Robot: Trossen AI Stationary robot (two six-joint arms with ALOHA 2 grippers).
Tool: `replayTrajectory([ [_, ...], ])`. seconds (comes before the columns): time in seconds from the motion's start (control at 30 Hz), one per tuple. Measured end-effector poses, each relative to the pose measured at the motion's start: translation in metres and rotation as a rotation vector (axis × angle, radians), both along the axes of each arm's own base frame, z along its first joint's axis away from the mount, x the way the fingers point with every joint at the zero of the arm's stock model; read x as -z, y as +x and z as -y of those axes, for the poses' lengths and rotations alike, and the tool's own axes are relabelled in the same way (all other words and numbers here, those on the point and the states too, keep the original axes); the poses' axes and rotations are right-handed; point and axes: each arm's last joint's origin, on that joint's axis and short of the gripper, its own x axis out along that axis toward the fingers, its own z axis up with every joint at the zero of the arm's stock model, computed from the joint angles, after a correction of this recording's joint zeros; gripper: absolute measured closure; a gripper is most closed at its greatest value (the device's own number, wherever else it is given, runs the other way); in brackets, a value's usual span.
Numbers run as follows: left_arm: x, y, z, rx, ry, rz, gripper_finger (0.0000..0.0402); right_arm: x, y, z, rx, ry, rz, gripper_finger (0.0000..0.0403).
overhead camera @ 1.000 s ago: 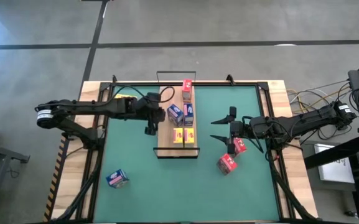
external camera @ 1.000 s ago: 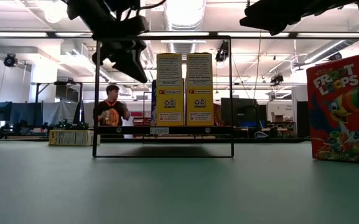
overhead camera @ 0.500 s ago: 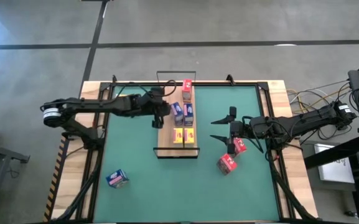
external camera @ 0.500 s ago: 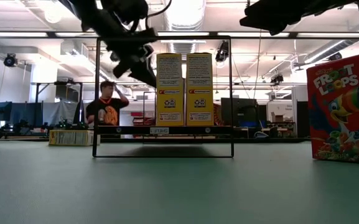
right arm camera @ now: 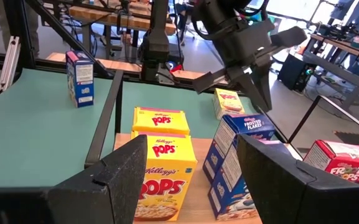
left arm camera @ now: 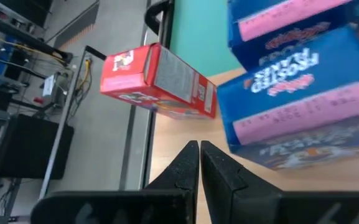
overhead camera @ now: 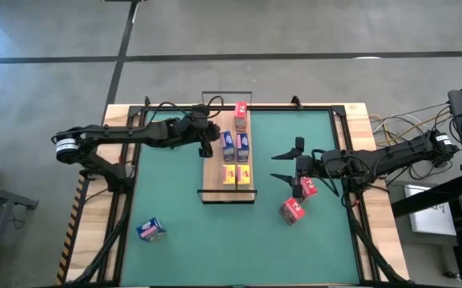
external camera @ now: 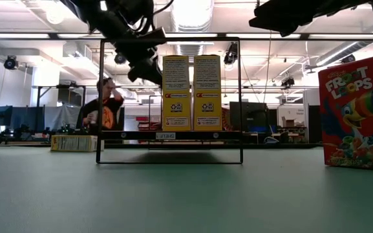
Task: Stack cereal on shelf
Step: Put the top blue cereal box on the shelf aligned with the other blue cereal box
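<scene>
Shelf (overhead camera: 212, 172) work was under way, with the left tool (overhead camera: 206, 146) hovering over the board's left edge, its fingers (left arm camera: 188, 163) pressed together and holding nothing, just beside the 2 blue boxes (overhead camera: 233, 146). Judged from that pose, the step in hand looked like nudging or straightening boxes already placed; doing it well would call for a flat, slow push low on a box's side so it slides instead of tipping, and for keeping clear of the thin wire frame (external camera: 100, 97). On the shelf stood 1 red box (overhead camera: 240, 111) at the far end, the 2 blue boxes in the middle, and 2 yellow boxes (overhead camera: 236, 174) at the near end, upright and side by side. A 3rd yellow box (right arm camera: 228, 101) sat on the green mat (overhead camera: 174, 216) just left of the shelf, under the left arm. Still off the shelf were another blue box (overhead camera: 150, 230) at the near left of the desk and 2 red boxes (overhead camera: 298, 199) to the right. The right tool (overhead camera: 288, 163) waited between the shelf and those red boxes, fingers spread and empty.
</scene>
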Motion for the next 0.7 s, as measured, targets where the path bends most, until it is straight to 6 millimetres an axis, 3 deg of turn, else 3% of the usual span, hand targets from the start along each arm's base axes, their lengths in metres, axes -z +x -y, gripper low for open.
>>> replayTrajectory([
  [0.33, 0.014, 0.011, -0.003, 0.04, -0.051, 0.006, 0.0401, 0.0, 0.0, 0.0, 0.0, 0.0, 0.0, 0.0165],
  [0.7, 0.011, 0.015, -0.003, 0.063, -0.057, 0.066, 0.0401, 0.0, 0.0, 0.0, 0.0, 0.0, 0.0, 0.0165],
])
